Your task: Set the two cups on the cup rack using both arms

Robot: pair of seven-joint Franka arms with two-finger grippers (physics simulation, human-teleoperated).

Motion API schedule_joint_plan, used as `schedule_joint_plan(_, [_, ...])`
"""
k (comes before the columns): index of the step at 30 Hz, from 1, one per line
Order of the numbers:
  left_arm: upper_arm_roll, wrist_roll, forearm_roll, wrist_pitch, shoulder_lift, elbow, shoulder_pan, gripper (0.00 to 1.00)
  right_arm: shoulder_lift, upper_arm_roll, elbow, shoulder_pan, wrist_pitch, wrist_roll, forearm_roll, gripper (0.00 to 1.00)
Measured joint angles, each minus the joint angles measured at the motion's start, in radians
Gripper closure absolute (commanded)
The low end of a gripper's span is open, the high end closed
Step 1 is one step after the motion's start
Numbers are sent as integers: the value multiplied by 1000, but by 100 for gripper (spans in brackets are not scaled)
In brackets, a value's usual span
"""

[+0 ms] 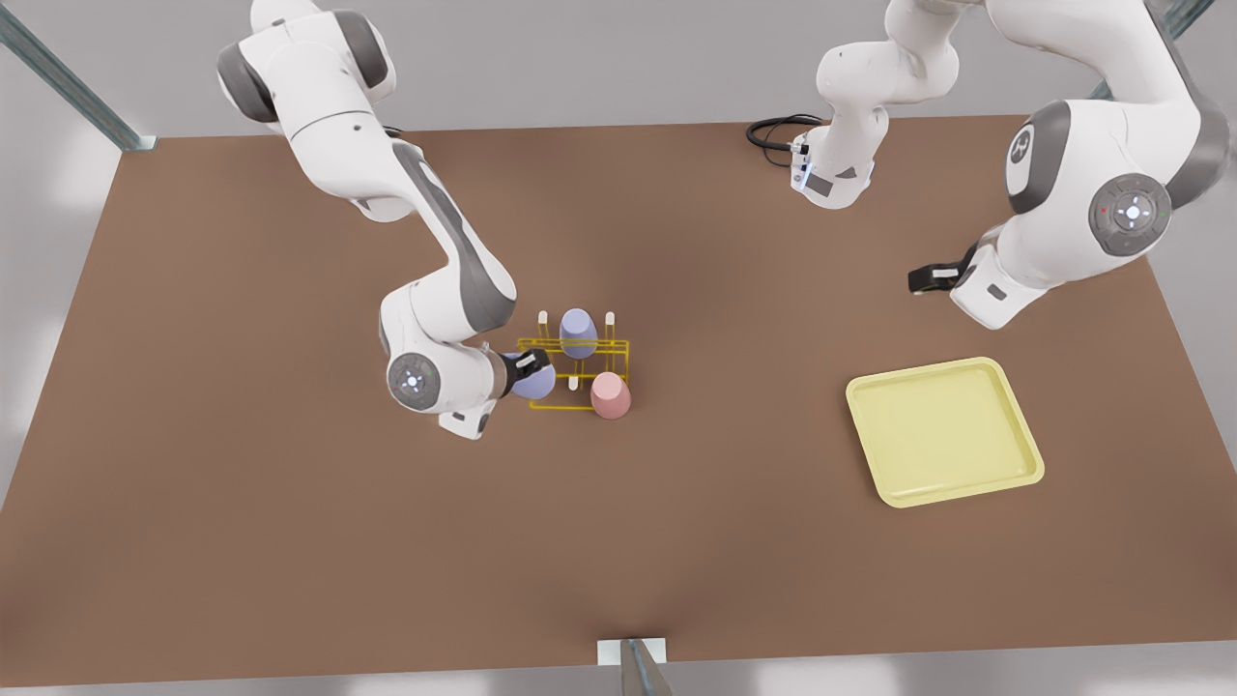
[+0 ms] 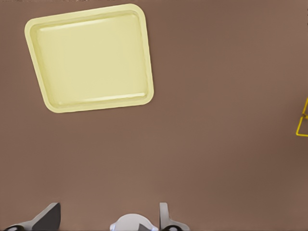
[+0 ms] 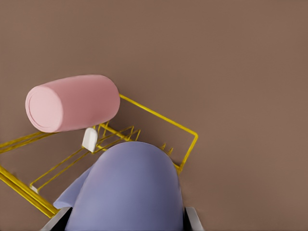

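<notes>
A broad brown tabletop point(image 1: 290, 541) fills the room under two white arms. Toward the front view's left, the right gripper point(image 1: 528, 367) reaches in low at the near-left corner of the yellow cup rack point(image 1: 576, 375), its fingers closed around a lavender cup point(image 1: 533, 383) — in the right wrist view that cup point(image 3: 130, 192) sits wedged between the fingers right over the rack's wire. A second lavender cup point(image 1: 578, 332) stands inverted on a peg at the rack's far side, and the pink cup point(image 1: 611, 395) sits on a peg at the rack's near-right corner. Farther right lies a pale-yellow square tray point(image 1: 1005, 387), well apart from the rack. Above it the left gripper point(image 1: 926, 280) waits — fingers point(image 2: 166, 216) spread wide, holding nothing.
</notes>
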Motion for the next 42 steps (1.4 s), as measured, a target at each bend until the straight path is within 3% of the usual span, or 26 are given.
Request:
schedule_joint_plan(9, [-1,39,19,128,-4,-24,13,0,44,2,26,-3,45,22,2,12])
schedule_joint_plan(10, [-1,43,19,131,-2,-24,16,0,46,3,28,-6,46,24,2,0])
schedule_joint_plan(25, [-1,75,19,135,-5,-25,20,0,96,-10,223,-45,-53,43,-15,0])
schedule_joint_plan(27, [-1,78,19,134,-6,-25,20,0,92,-112,264,-62,-64,45,-108,0])
schedule_joint_plan(30, [-1,81,19,130,-7,-24,20,0,73,-351,326,-82,-84,45,-251,0])
schedule_joint_plan(32, [-2,83,17,125,-6,-20,20,0,2,-394,359,-120,-137,45,-300,0])
schedule_joint_plan(35, [-3,85,15,121,-3,-19,18,0,-221,-114,222,-326,-206,51,-374,0])
schedule_joint_plan(36, [-3,86,15,120,-3,-18,17,0,-257,-60,193,-366,-222,54,-392,0])
schedule_joint_plan(42, [-3,89,14,112,-2,-18,17,0,-347,0,115,-418,-279,71,-438,0])
